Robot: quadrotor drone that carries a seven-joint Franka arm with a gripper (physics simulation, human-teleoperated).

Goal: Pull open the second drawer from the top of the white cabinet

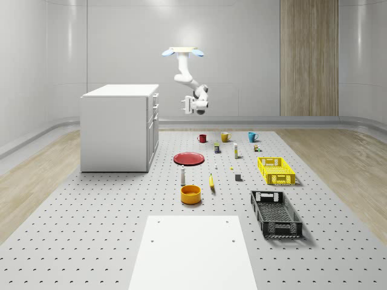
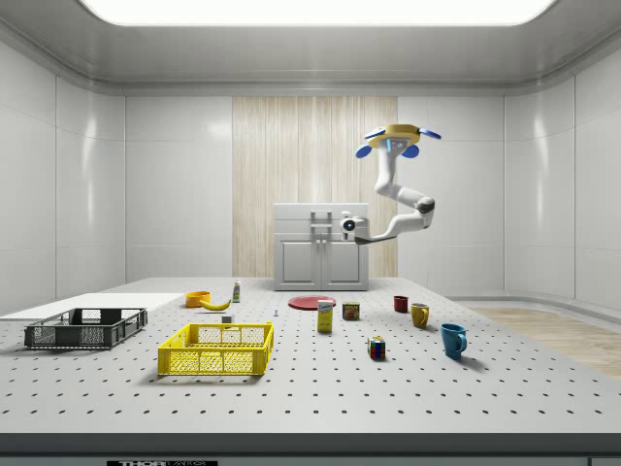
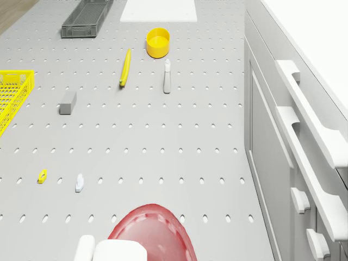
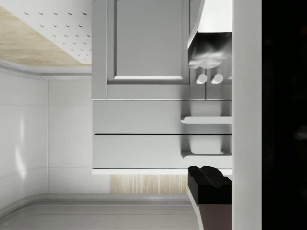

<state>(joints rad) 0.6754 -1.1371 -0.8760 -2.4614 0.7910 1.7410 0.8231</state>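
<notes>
The white cabinet (image 1: 118, 130) stands at the whole-scene view's left, its drawer front facing right. In the wrist view the second drawer (image 4: 144, 116) and its bar handle (image 4: 206, 120) lie straight ahead, with the top drawer (image 4: 144, 151) beside it; both look closed. The drone (image 1: 182, 52) hovers over the mat in front of the cabinet, higher than its top. My gripper (image 1: 192, 109) hangs at drawer height, a short gap from the front, open with nothing between its fingers (image 4: 207, 184). From the side, the gripper (image 2: 342, 225) is just right of the drawer handles (image 2: 320, 229).
A red plate (image 1: 188, 158) lies on the mat below the arm. Mugs (image 1: 225, 137), a bottle (image 1: 182, 176), a banana (image 1: 211, 181) and an orange bowl (image 1: 190, 194) stand further out. A yellow crate (image 1: 276, 170) and a black crate (image 1: 276, 213) sit at the right.
</notes>
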